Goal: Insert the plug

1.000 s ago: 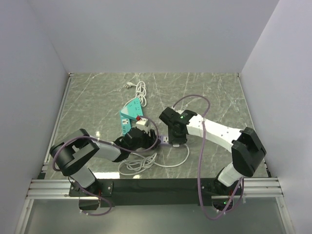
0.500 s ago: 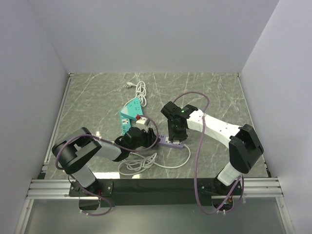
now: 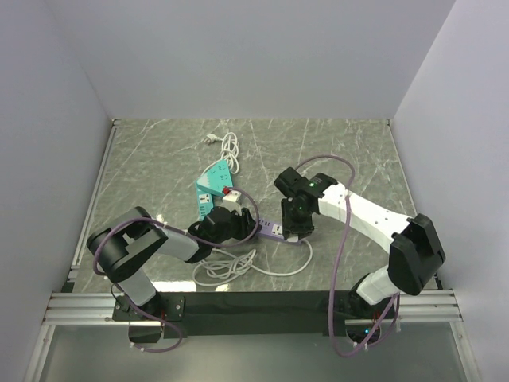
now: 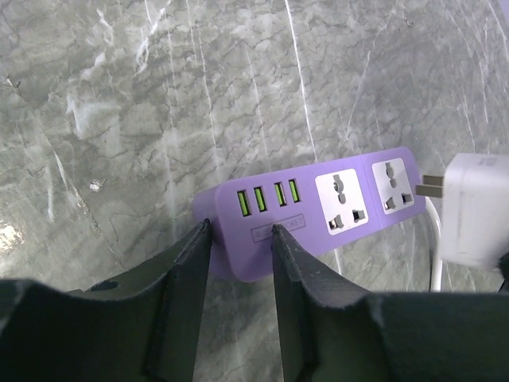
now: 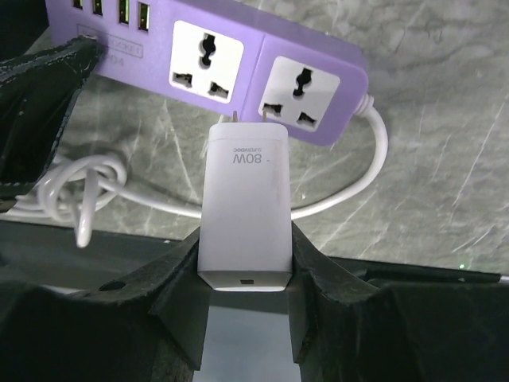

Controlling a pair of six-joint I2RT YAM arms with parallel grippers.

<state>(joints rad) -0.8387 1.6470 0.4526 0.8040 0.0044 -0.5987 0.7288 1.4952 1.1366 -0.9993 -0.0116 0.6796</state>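
Two arms are set over a grey marbled table (image 3: 358,151), and against the overhead picture of a second ago only the right arm (image 3: 358,211) is found changed: its elbow has been swung out toward the right wall and its wrist carried slightly right and nearer, so that more of the purple power strip (image 3: 269,229) is exposed between the two wrists. The left arm (image 3: 159,243) is seen where it was, low beside a loose white cable (image 3: 227,267), with a teal power strip (image 3: 211,187) just beyond it. From overhead the jaws are hidden under the wrists, and only the wrist cameras show them. In the left wrist view the left gripper (image 4: 240,232) is shown closing at the strip's USB end, its fingers still apart. In the right wrist view the plug (image 5: 242,207) is shown clamped between the fingers of the right gripper (image 5: 244,239), held level with its prongs (image 5: 235,118) brought up to the strip's near edge between the two sockets (image 5: 207,62) but entered in neither. The marking 80W on the plug's face can be read only in the right wrist view, while four green USB ports (image 4: 266,197) are shown plainly only from the left wrist.
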